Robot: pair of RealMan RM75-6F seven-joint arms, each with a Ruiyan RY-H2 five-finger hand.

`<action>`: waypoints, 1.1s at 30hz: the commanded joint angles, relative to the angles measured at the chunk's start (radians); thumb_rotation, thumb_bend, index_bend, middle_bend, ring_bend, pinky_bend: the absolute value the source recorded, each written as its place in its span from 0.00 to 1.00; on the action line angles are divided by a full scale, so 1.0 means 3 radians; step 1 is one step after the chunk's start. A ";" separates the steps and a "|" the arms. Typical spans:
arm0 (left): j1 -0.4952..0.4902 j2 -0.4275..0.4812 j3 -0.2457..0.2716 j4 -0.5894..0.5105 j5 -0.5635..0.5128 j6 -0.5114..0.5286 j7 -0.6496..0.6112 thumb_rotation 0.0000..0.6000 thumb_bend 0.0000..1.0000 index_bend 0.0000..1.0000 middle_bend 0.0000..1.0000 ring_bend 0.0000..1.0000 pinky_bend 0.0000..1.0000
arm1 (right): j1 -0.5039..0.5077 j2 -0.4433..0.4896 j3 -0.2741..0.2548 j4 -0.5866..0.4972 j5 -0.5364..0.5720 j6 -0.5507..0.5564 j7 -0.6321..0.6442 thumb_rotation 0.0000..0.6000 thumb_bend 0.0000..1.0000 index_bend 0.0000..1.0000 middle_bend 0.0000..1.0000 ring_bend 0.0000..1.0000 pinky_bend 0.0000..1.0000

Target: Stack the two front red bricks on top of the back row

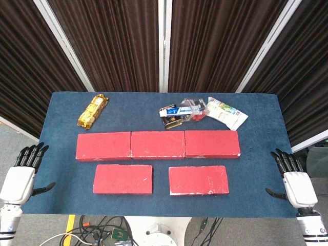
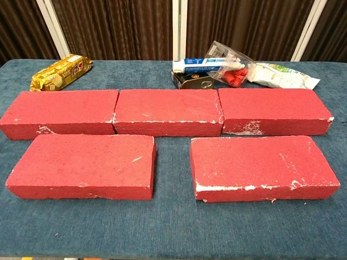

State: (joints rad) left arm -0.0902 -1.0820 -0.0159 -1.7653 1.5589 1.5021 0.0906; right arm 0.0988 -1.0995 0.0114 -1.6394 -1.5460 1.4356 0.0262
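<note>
Three red bricks lie end to end as the back row (image 1: 158, 144) (image 2: 167, 111) across the blue table. In front of it lie two separate red bricks flat on the cloth: the front left brick (image 1: 123, 179) (image 2: 84, 165) and the front right brick (image 1: 199, 180) (image 2: 263, 167), with a gap between them. My left hand (image 1: 21, 177) hovers off the table's left edge, fingers apart and holding nothing. My right hand (image 1: 294, 182) sits at the right edge, fingers also spread and empty. Neither hand appears in the chest view.
Behind the back row lie a gold foil packet (image 1: 94, 110) (image 2: 58, 72) at the left, and a cluster of small packages, a tube and a tin (image 1: 184, 113) (image 2: 214, 70) with a white pouch (image 1: 225, 113) (image 2: 284, 76) at the right. Dark curtains stand behind the table (image 1: 66, 128).
</note>
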 commanded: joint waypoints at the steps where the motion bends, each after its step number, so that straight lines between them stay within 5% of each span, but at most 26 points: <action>1: 0.0000 0.0002 0.0003 0.0002 0.0004 -0.0003 -0.0004 1.00 0.05 0.00 0.00 0.00 0.00 | 0.0006 0.0002 -0.0012 -0.0008 -0.0019 -0.0015 -0.0023 1.00 0.00 0.00 0.00 0.00 0.00; 19: -0.0039 -0.0005 -0.0005 0.0019 -0.0013 -0.0074 -0.0051 1.00 0.05 0.00 0.00 0.00 0.00 | 0.0159 -0.0033 -0.0147 -0.0230 -0.0245 -0.0316 -0.0357 1.00 0.00 0.00 0.00 0.00 0.00; 33: -0.0053 -0.0077 0.0024 0.0172 -0.0037 -0.0146 -0.0225 1.00 0.05 0.00 0.00 0.00 0.00 | 0.0506 -0.0481 -0.0129 -0.0794 0.0235 -0.1117 -0.1603 1.00 0.00 0.00 0.00 0.00 0.00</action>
State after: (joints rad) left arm -0.1058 -1.1049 -0.0099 -1.7173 1.5486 1.4604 0.0284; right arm 0.2268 -1.2095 -0.0372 -1.8550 -1.5103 1.1324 -0.4074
